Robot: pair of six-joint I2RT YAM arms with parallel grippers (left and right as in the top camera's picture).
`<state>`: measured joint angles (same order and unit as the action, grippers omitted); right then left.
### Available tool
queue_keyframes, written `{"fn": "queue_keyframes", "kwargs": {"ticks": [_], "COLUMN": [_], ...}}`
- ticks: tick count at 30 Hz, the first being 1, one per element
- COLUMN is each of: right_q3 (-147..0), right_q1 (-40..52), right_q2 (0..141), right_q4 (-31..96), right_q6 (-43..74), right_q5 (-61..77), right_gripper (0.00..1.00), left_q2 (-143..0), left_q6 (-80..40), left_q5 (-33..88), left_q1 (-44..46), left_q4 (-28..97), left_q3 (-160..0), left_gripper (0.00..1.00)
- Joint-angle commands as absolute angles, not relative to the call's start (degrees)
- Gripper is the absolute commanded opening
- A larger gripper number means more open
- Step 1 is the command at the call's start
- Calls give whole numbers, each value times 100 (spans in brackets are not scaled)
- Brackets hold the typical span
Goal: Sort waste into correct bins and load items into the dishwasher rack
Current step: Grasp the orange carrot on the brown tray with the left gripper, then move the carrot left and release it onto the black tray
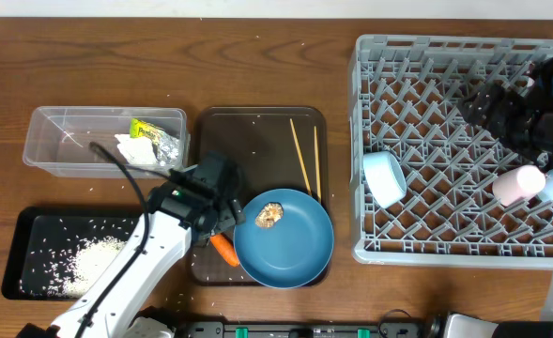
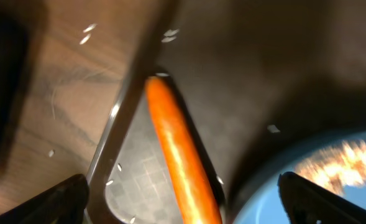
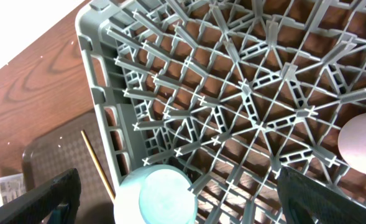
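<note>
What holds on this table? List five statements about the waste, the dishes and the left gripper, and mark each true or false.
1. The orange carrot lies on the large blue plate. False: it lies beside the plate, on the dark brown serving tray.
2. The pair of thin wooden chopsticks lies on the brown serving tray. True.
3. The pink cup is in the grey plastic dishwasher rack. True.
4. The left gripper is shut on the carrot. False: its jaws stand open over it.
5. The yellow-green wrapper is in the clear rectangular plastic tub. True.
</note>
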<state>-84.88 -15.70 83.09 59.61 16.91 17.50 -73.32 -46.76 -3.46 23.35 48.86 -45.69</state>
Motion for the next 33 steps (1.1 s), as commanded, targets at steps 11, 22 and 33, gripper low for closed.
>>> {"fn": "queue_keyframes", "kwargs": {"ticks": [11, 22, 33], "right_q3": [-8497, -8497, -8497], "right_q1": [-1529, -1529, -1529], "right_q2": [8315, 8315, 8315], "right_q4": [6003, 6007, 6018], "right_q6": [1601, 1599, 1555], "right_q5": [1734, 1734, 1732], "right_gripper": [94, 94, 94], "left_q2": [-7363, -7371, -6650], "left_q6": [-6145, -6357, -5961], "left_q5": [668, 659, 683], "left_q1": [2128, 2128, 1612], "left_q4": [3642, 3540, 4049], "left_q3": [-3441, -3057, -3459], "left_gripper": [48, 31, 9]}}
